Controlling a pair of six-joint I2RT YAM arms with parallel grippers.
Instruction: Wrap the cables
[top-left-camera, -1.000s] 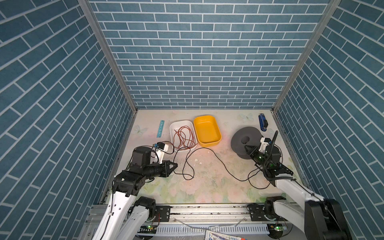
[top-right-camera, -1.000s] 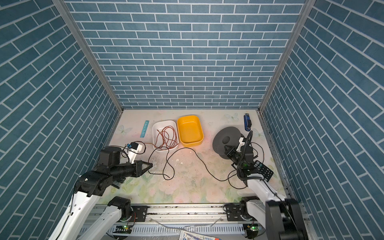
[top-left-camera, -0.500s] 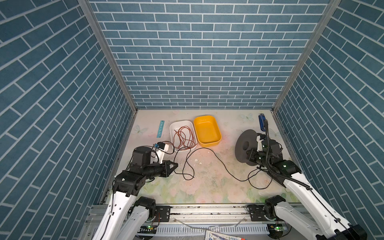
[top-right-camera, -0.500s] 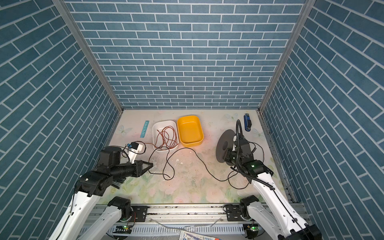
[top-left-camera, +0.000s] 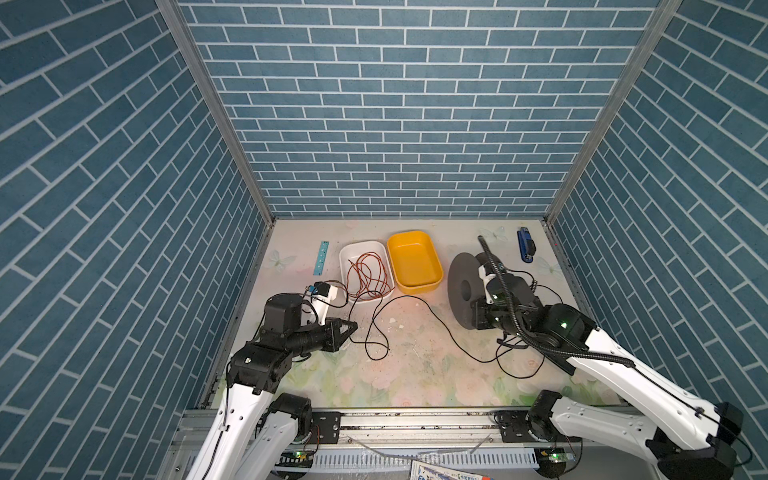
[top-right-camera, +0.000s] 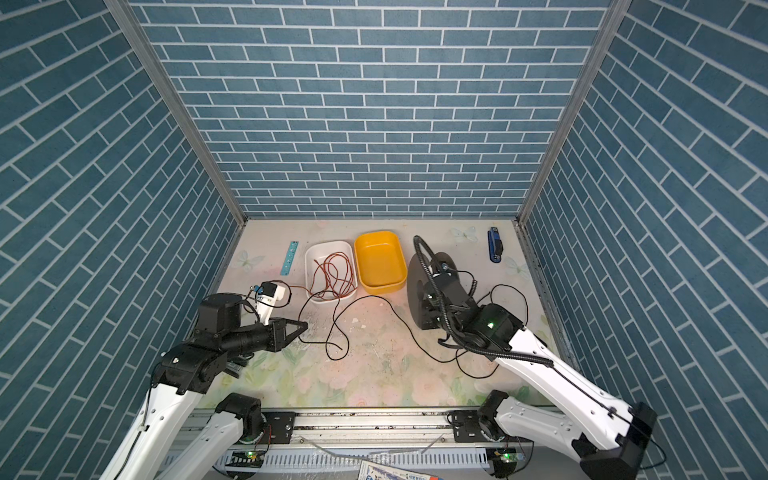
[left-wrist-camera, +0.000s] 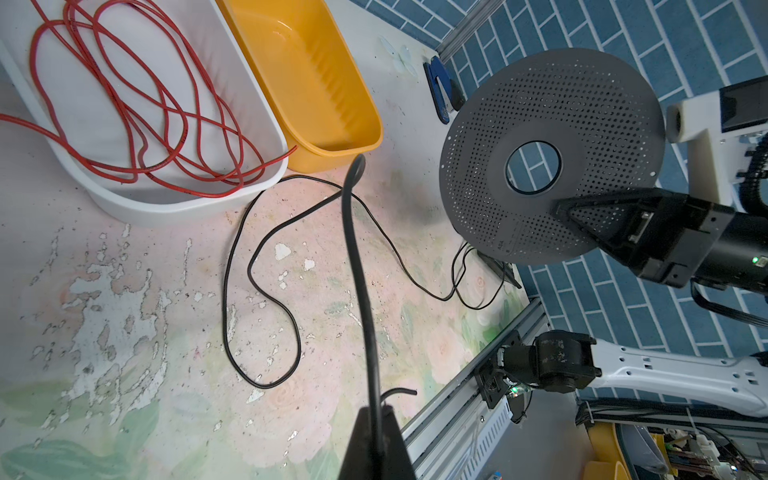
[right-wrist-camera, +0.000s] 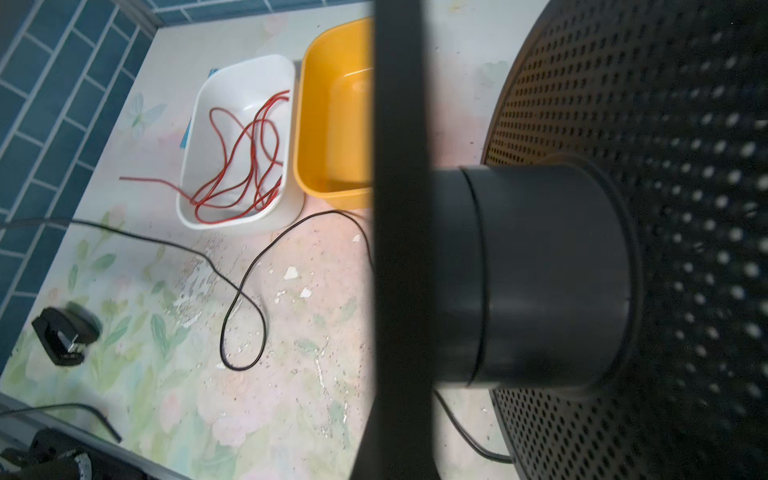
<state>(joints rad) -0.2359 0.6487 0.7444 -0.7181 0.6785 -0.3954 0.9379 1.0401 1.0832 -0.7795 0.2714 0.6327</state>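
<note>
Both top views: cable loops 9-to-3 o'clock across open mat, trays at 12. Left gripper pinches it; right gripper clamps spool flange.

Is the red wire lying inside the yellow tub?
No, the red wire is coiled in the white tub, and the yellow tub beside it holds nothing.
</note>
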